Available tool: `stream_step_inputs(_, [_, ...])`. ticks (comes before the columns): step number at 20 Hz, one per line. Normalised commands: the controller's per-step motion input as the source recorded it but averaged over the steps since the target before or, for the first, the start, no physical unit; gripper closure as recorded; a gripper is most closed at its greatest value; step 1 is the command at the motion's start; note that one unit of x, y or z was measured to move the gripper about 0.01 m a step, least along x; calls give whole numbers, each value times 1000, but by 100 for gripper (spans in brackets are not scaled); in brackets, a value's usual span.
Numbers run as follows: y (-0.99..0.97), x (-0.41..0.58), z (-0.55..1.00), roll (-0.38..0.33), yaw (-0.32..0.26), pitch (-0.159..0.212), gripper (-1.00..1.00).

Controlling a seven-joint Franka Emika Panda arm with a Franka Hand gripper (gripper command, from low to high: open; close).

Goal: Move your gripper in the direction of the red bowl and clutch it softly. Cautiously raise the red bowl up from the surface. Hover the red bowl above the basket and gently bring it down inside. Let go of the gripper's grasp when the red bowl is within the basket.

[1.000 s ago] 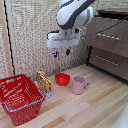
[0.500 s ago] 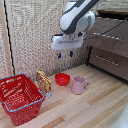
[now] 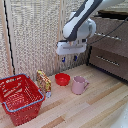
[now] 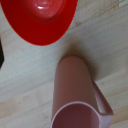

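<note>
In the exterior view, one basket (image 3: 19, 97), one red bowl (image 3: 62, 79) and one pink mug (image 3: 78, 85) are seen on the surface (image 3: 95, 107) — the end effector (image 3: 69, 58) hangs above, fingers apart. In the wrist view, only bowl (image 4: 41, 19) and mug (image 4: 76, 95) are shown.

A pale wooden plank tabletop (image 3: 95, 107) fills the lower part of the exterior view. On it, at lower left, stands a large red mesh shopping basket with a grey-blue rim (image 3: 19, 98). Just right of it stands a small orange-patterned packet (image 3: 43, 81), then a small shallow red bowl (image 3: 62, 79) near centre, and beside that a pink handled mug (image 3: 79, 85).
</note>
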Motion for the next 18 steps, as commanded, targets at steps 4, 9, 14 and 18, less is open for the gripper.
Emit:
stream_step_inputs(4, [-287, 253, -422, 1, 22, 54, -100])
stream_step_inputs(9, [-248, 306, -425, 2, 48, 44, -100])
stream_step_inputs(14, [-126, 296, -370, 0, 68, 34, -100])
stream_step_inputs(18, [-86, 284, -282, 0, 55, 75, 100])
